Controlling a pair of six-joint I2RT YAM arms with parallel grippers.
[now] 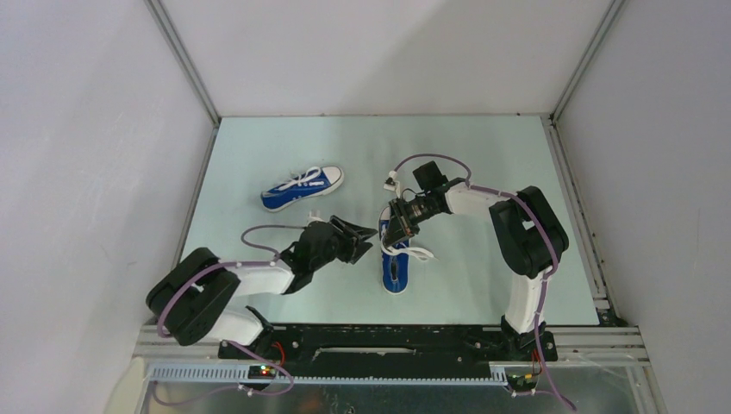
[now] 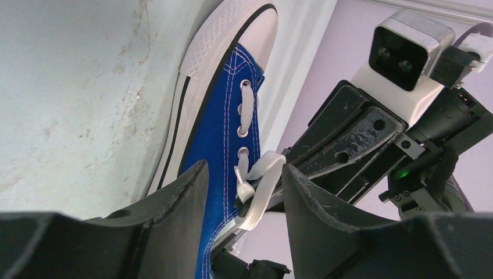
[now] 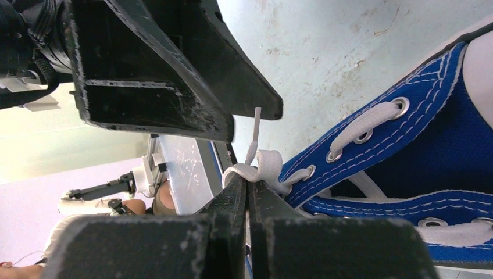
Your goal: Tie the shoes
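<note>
One blue shoe (image 1: 395, 269) lies mid-table with its toe toward the far side; it also shows in the left wrist view (image 2: 218, 133) and the right wrist view (image 3: 418, 145). My right gripper (image 1: 396, 229) is over its eyelets, shut on a loop of its white lace (image 3: 260, 165); the shut tips show in its own view (image 3: 249, 185). My left gripper (image 1: 371, 234) is open just left of it, its fingers (image 2: 192, 192) either side of the same lace loop (image 2: 263, 185) without touching it. The second shoe (image 1: 302, 188) lies apart at the far left, with its laces across the top.
A loose lace end (image 1: 421, 254) trails right of the near shoe. Grey walls close the table on three sides, with a metal rail (image 1: 576, 216) along the right edge. The arm bases stand at the near edge (image 1: 388, 341).
</note>
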